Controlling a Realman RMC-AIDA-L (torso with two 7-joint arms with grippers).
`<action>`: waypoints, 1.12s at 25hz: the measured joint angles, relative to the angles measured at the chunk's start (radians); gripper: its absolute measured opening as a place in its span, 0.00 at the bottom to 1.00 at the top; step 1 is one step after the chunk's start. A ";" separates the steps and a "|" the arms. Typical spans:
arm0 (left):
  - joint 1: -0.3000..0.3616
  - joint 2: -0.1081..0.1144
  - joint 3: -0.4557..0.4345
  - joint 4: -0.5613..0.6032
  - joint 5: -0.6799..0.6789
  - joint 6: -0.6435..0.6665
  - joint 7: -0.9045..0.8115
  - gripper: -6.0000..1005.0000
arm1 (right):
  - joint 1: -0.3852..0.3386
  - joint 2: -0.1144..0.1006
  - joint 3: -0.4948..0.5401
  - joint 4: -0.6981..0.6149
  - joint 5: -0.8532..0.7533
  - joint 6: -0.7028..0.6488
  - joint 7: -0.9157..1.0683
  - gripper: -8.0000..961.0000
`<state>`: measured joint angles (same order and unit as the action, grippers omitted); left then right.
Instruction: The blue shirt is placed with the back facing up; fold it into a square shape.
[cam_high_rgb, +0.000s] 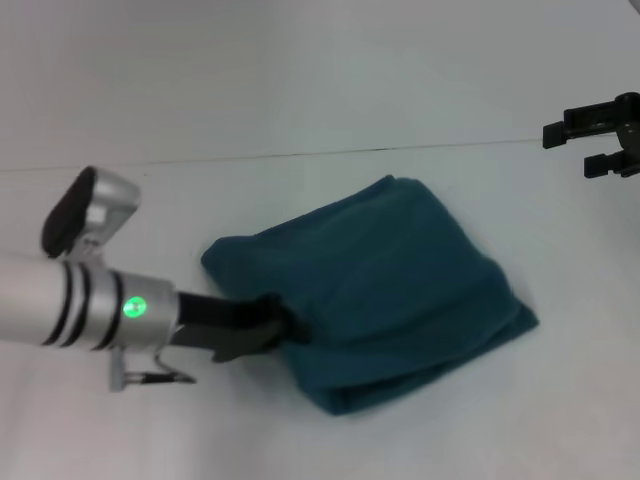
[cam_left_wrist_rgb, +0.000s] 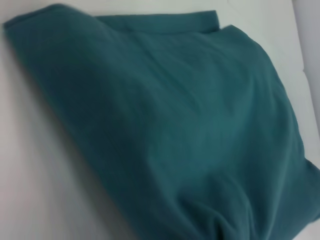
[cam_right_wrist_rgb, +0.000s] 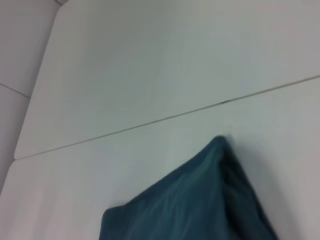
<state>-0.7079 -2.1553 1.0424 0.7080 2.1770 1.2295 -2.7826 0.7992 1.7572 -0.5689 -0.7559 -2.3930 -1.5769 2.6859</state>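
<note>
The blue shirt (cam_high_rgb: 375, 295) lies folded into a rough, thick square in the middle of the white table, with layered edges at its near side. It fills the left wrist view (cam_left_wrist_rgb: 175, 130), and its far corner shows in the right wrist view (cam_right_wrist_rgb: 205, 200). My left gripper (cam_high_rgb: 278, 322) reaches in from the left and touches the shirt's near left edge, low on the table. My right gripper (cam_high_rgb: 598, 148) is open and empty, held up at the far right, well away from the shirt.
The white table (cam_high_rgb: 300, 80) has a thin dark seam (cam_high_rgb: 300, 155) running across it behind the shirt. My left arm's silver wrist (cam_high_rgb: 90, 300) with a green light lies over the near left part of the table.
</note>
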 joint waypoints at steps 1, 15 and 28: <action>0.023 0.005 -0.004 0.017 0.001 0.019 0.000 0.12 | 0.000 0.000 0.000 0.001 0.000 0.000 0.000 0.98; 0.058 0.102 -0.277 0.006 0.107 0.197 0.155 0.16 | -0.006 0.002 0.000 0.018 0.000 0.002 -0.010 0.98; 0.048 0.105 -0.310 0.089 0.219 0.296 0.187 0.20 | -0.007 0.004 0.000 0.018 0.000 0.002 -0.008 0.98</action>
<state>-0.6601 -2.0498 0.7320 0.7965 2.3960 1.5257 -2.5961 0.7920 1.7608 -0.5691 -0.7378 -2.3929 -1.5753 2.6776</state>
